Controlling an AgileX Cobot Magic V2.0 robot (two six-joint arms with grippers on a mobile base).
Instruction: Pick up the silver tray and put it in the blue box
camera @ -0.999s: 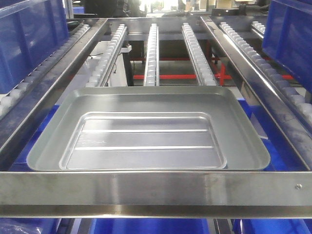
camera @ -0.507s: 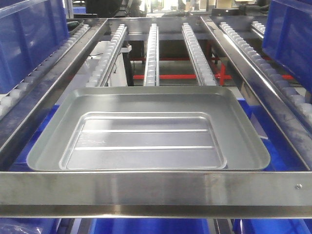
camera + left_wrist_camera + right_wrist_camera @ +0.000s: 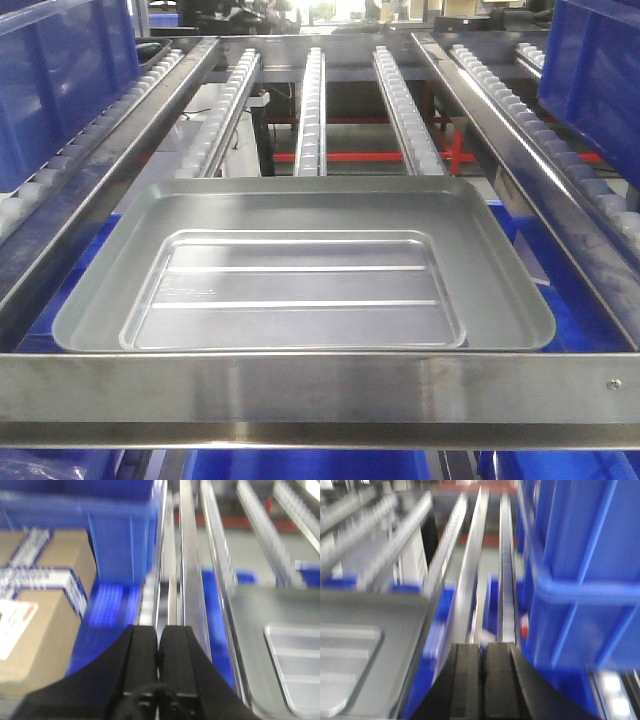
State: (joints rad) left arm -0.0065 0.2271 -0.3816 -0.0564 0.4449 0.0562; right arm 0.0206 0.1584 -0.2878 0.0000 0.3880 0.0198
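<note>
Just now the whole front view has shifted a touch, the near bar and its bolt along with the tray, while the tray (image 3: 300,270) itself stayed put. It lies flat and level below the steel table (image 3: 320,400), with the blue of the box (image 3: 572,315) showing along its left and right sides and under the near bar, so it looks already set down on or in that box; whether it rests on the rim or the floor is hidden. I read the small shift as the camera's view changing, not the tray moving; a tray already set down would leave the task all but done. The left claw (image 3: 159,652) is pressed together on nothing, out over the left rail with the tray to its right. The right claw (image 3: 482,672) is likewise closed and empty, beside the right rail. Both wrist views are blurred. Count: one tray, one box beneath it, two more crates, far left (image 3: 60,70) and far right (image 3: 595,70), two claws, and at least five roller lanes (image 3: 312,100).
</note>
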